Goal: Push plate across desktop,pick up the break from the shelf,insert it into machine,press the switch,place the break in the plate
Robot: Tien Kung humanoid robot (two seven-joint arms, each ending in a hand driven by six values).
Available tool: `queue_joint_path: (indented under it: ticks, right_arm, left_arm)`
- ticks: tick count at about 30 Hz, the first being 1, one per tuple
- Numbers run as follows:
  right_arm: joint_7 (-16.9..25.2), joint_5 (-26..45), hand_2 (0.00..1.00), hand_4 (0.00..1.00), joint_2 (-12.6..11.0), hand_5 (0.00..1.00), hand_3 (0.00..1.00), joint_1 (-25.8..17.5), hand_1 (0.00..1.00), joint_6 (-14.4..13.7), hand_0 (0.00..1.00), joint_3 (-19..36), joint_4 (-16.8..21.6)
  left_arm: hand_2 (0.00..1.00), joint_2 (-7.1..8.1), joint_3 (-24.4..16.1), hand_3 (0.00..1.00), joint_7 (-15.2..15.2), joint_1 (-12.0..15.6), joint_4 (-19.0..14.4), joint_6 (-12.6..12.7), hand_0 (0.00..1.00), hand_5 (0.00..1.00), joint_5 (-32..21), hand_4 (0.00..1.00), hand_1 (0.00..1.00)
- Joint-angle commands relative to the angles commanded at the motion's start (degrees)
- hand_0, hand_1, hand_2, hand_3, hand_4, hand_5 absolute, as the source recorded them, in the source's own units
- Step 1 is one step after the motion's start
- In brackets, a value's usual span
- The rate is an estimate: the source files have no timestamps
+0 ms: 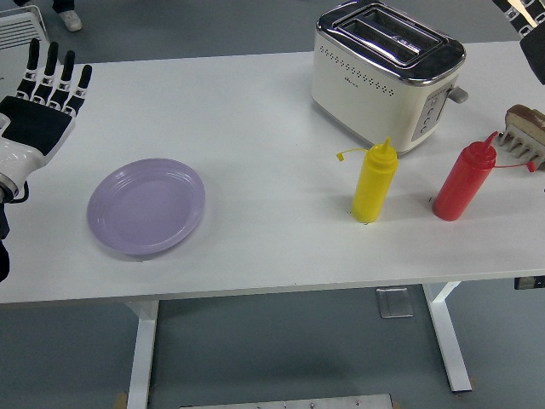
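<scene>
A lilac plate (146, 207) lies on the white table (255, 128) at the left, near the front. My left hand (43, 98) is over the table's left edge, fingers straight and spread, holding nothing, a short way up and left of the plate. A cream and chrome toaster (387, 72) stands at the back right, both slots empty, its lever (458, 94) on the right end. At the far right edge a wooden rack (526, 136) holds a brown slice of bread (528, 117), partly cut off by the frame.
A yellow squeeze bottle (375, 181) and a red squeeze bottle (464, 181) stand in front of the toaster, to the right of the plate. A white object (21, 25) shows at the top left corner.
</scene>
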Motion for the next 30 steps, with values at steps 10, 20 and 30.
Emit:
queue_joint_path:
  ticks: [10, 20, 30]
  right_arm:
    - [-8.0, -18.7, 0.694, 0.614, -2.7, 0.044, 0.701, 0.9, 0.685, 0.9, 0.681, -2.1, -7.0]
    - [-18.4, -40.6, 0.736, 0.706, -2.7, 0.021, 0.726, 1.5, 0.681, 10.6, 0.653, -3.9, -14.2]
    - [-24.4, -61.8, 0.793, 0.743, -2.8, 0.071, 0.783, 1.1, 0.724, 20.2, 0.666, -4.6, -16.8]
  left_arm:
    - [0.765, 1.64, -2.7, 0.753, -0.4, 3.5, 0.0, -1.7, 0.823, 0.998, 11.1, 0.610, 0.769]
    - [0.766, 1.29, -3.0, 0.753, -3.3, 5.5, 2.2, -4.0, 0.846, 0.998, 22.3, 0.698, 0.775]
    - [0.768, 0.81, -4.0, 0.754, -5.4, 6.7, 8.8, -5.0, 0.858, 0.998, 30.9, 0.685, 0.781]
